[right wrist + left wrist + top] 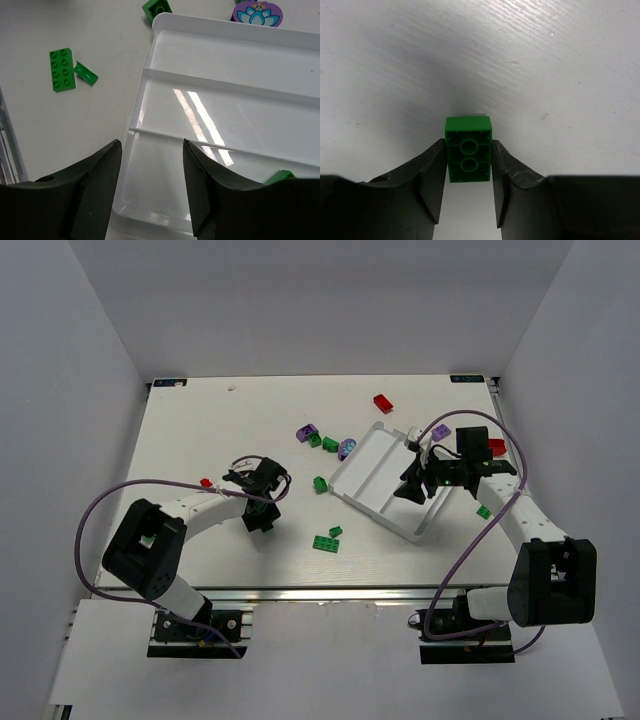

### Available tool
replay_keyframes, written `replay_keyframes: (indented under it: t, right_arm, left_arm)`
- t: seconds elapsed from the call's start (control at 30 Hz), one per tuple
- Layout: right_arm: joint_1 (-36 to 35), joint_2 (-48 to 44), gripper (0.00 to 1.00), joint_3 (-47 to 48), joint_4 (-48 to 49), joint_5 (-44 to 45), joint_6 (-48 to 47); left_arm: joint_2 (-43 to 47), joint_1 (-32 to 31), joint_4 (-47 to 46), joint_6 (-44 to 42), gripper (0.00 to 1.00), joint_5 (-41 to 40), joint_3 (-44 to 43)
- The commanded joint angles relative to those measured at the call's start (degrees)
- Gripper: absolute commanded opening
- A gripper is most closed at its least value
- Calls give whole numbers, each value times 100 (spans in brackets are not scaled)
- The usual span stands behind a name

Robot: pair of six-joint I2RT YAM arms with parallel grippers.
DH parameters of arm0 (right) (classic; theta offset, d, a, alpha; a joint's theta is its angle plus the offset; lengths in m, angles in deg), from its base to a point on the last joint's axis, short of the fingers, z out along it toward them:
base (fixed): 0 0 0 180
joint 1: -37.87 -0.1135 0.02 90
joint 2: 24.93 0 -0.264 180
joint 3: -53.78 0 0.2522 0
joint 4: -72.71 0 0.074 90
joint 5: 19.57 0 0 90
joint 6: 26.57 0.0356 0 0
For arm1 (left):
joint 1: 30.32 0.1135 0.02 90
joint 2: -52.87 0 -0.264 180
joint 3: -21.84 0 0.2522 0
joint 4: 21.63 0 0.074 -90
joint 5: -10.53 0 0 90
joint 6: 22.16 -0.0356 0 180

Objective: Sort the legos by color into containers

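Left hand (262,518) is narrowed onto a green brick (468,150), a finger against each side, its hollow underside toward my wrist camera. It is over the bare surface (200,430), well left of the tray (360,475).

Right hand (413,488) hangs over the tray, fingers apart, nothing between them.

Tray compartments are nearly bare. One green piece (280,176) shows at the frame edge, apparently inside.

Loose outside: green plate (326,542), red brick (383,402), purple brick (307,431) and others near the tray.

Judgement: sorting barely begun, nearly every brick left.
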Motion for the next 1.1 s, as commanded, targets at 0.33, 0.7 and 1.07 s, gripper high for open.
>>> replay_keyframes:
  t: [0.33,0.7,1.07]
  right_arm:
    - [-20,-40,56,156,-21,-139,182]
    - [15,-31,0,542,963,676,2159]
    - [297,-181,0,1139,1404,2049,3575]
  left_arm:
    - [529,-38,-823,-581,17,520,-16]
    - [49,-697,-2441,-1927,0,2482,-1395]
    - [-2562,-1541,-3022,-2561,0,3406,-3996]
